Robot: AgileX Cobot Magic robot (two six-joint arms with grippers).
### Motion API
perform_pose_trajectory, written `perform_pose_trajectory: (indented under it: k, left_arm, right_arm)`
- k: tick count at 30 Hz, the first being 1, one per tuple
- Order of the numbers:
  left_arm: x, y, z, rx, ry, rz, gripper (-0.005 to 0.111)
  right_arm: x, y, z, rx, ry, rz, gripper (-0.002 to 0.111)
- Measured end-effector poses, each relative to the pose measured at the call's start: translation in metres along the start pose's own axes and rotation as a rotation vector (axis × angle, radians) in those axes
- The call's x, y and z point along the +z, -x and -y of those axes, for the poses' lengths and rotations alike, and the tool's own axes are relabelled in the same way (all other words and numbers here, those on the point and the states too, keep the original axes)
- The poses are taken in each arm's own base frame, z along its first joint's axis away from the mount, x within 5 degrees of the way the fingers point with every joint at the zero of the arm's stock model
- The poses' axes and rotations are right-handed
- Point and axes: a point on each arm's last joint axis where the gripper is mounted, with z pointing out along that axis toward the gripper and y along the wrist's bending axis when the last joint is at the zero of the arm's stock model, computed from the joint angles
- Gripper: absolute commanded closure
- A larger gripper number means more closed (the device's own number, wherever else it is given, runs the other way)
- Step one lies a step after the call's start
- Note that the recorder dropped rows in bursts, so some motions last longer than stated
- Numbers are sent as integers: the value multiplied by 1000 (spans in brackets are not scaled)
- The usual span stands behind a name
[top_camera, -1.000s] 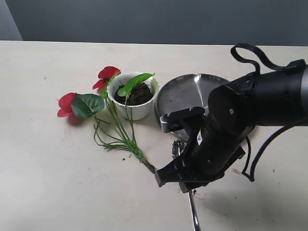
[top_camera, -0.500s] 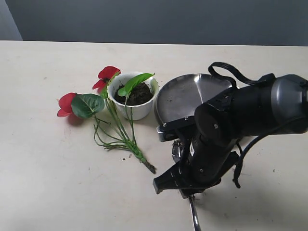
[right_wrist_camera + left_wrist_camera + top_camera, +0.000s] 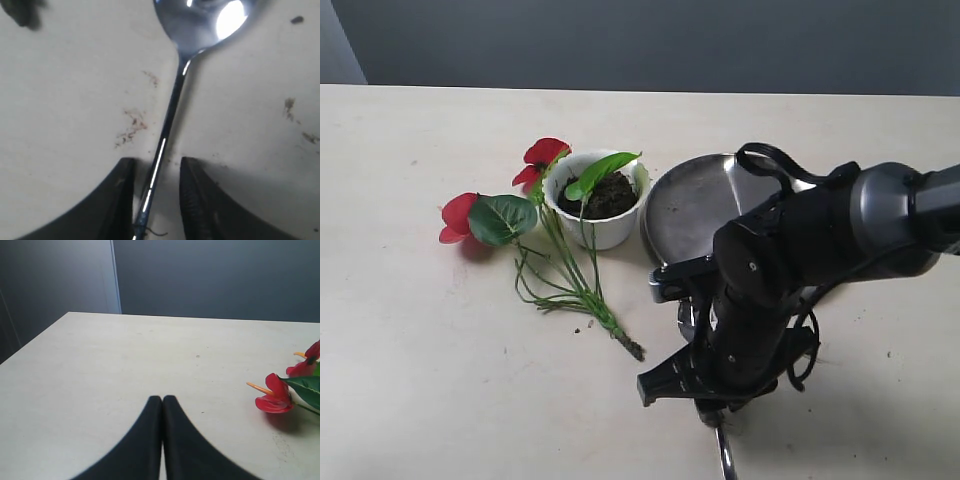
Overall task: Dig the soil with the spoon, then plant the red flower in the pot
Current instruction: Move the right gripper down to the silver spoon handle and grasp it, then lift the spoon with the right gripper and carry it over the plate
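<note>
The spoon (image 3: 171,112) lies flat on the table, its bowl (image 3: 205,20) ahead of my right gripper (image 3: 156,166). That gripper is open, a finger on each side of the thin handle, with a gap still showing on one side. In the exterior view only the handle's end (image 3: 724,456) pokes out below the right arm. The white pot (image 3: 605,232) holds dark soil (image 3: 612,195). Next to the pot lies the red flower (image 3: 542,152) on the table, one green leaf resting over the soil. My left gripper (image 3: 162,399) is shut on nothing, with two red blooms (image 3: 272,398) off to its side.
A large round steel plate (image 3: 705,195) sits right of the pot, partly covered by the right arm. Dirt specks (image 3: 132,125) dot the table near the spoon. The flower's dark stem base (image 3: 632,347) lies close to the right arm.
The right arm has sunk lower and shifted slightly left over the spoon handle. The flower, pot and plate have not moved.
</note>
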Motion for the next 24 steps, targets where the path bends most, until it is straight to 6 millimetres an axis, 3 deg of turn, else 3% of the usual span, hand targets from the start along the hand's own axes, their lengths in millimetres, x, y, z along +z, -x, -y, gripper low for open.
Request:
perform_pose_trajectory:
  k: [2, 3, 4, 19, 24]
  left_arm:
    - [0, 0, 0, 0, 0, 0, 106]
    - [0, 0, 0, 0, 0, 0, 106]
    - [0, 0, 0, 0, 0, 0, 106]
    - [0, 0, 0, 0, 0, 0, 106]
    - [0, 0, 0, 0, 0, 0, 106]
  right_arm:
    - [2, -1, 0, 2, -4, -14, 93]
    - [2, -1, 1, -1, -8, -16, 107]
    - [2, -1, 1, -9, -14, -16, 109]
    - [-6, -2, 2, -4, 0, 14, 109]
    - [-27, -6, 1, -20, 16, 58, 109]
